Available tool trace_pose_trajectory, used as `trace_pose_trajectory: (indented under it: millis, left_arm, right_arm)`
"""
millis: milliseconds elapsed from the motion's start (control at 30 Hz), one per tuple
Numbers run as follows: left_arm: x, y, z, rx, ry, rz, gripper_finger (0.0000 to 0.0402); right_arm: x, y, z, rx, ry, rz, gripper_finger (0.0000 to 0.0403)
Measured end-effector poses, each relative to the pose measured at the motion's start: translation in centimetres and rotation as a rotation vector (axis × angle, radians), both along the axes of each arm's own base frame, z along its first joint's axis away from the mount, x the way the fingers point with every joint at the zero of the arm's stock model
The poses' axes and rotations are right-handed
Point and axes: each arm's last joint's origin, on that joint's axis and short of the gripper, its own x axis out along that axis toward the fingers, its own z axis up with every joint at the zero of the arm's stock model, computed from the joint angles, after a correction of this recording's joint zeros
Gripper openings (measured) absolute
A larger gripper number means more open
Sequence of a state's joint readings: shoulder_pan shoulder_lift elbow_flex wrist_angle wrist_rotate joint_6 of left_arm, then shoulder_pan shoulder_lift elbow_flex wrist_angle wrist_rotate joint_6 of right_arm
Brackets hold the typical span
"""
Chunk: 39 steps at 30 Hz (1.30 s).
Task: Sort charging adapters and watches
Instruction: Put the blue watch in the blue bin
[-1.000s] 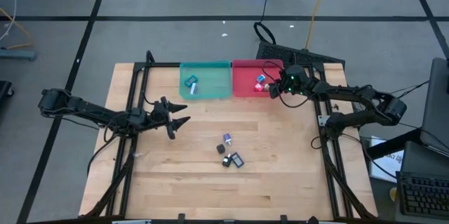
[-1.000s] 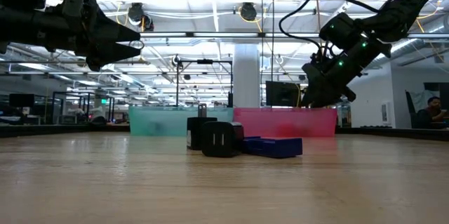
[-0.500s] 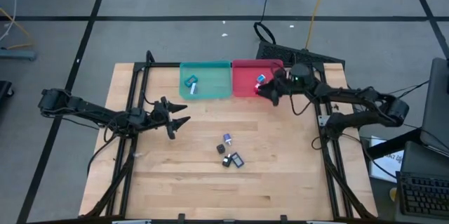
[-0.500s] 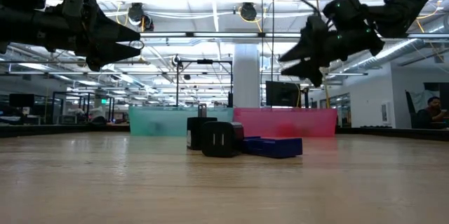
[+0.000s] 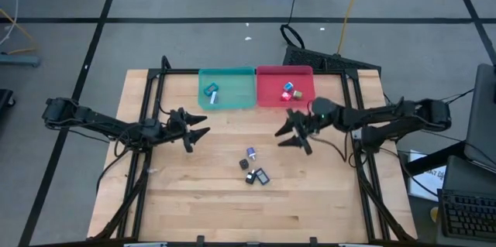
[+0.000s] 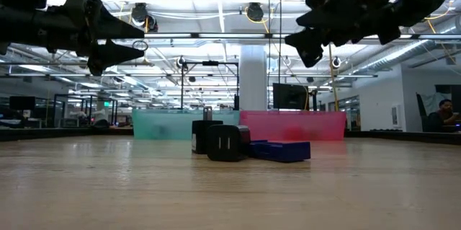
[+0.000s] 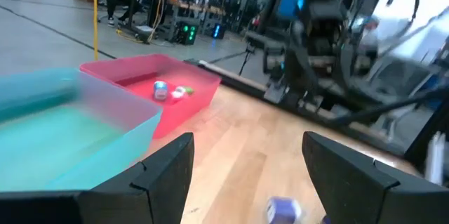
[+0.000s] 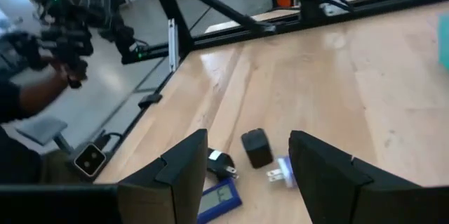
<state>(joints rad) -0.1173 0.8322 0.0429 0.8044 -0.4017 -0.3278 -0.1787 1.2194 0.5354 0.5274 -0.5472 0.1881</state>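
Fingers spread and empty on the right gripper [image 5: 288,137], hovering right of centre in the high view; the left gripper [image 5: 198,133] waits at centre left, jaws parted too. Below centre huddle the loose pieces: a black adapter [image 8: 257,147], a watch [image 8: 216,197]. More adapters [image 5: 289,90] lie in the red tray [image 5: 267,96]; the teal tray's [image 5: 232,100] contents are too small to name.

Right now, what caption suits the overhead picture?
Right gripper open near the last pieces; teal bin and red bin partly filled.
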Motion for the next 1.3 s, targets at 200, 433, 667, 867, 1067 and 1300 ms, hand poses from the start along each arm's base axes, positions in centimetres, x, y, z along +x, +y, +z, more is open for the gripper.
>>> trace_pose_trajectory:
  millis: [200, 433, 667, 867, 1067, 1300]
  left_arm:
    - [0.0, 0.0, 0.6, -0.065, -0.077, -0.006, 0.0269]
    - [2.1, -1.4, 1.9, -0.011, -0.040, -0.094, 0.0269]
    - [7.0, -4.0, 2.9, 0.200, 0.124, -0.249, 0.0269]
    - [10.2, -5.2, 1.8, 0.215, 0.223, -0.290, 0.0269]
    - [12.1, -5.7, -0.2, 0.110, 0.290, -0.287, 0.0269]
    - [13.1, -5.9, -1.9, 0.109, 0.359, -0.287, 0.0269]
  right_arm:
    - [0.3, 2.4, -0.1, -0.056, -0.005, -0.013, 0.0192]
    - [0.3, 2.9, -0.1, -0.076, -0.010, -0.006, 0.0192]
    - [0.3, 2.9, -0.2, -0.075, 0.000, -0.003, 0.0192]
    - [-0.2, 3.4, -1.3, -0.051, 0.046, 0.013, 0.0192]
    - [-1.0, 4.3, -2.4, -0.053, 0.052, 0.044, 0.0192]
    - [-0.9, 6.6, -3.6, -0.146, 0.014, -0.045, 0.0192]
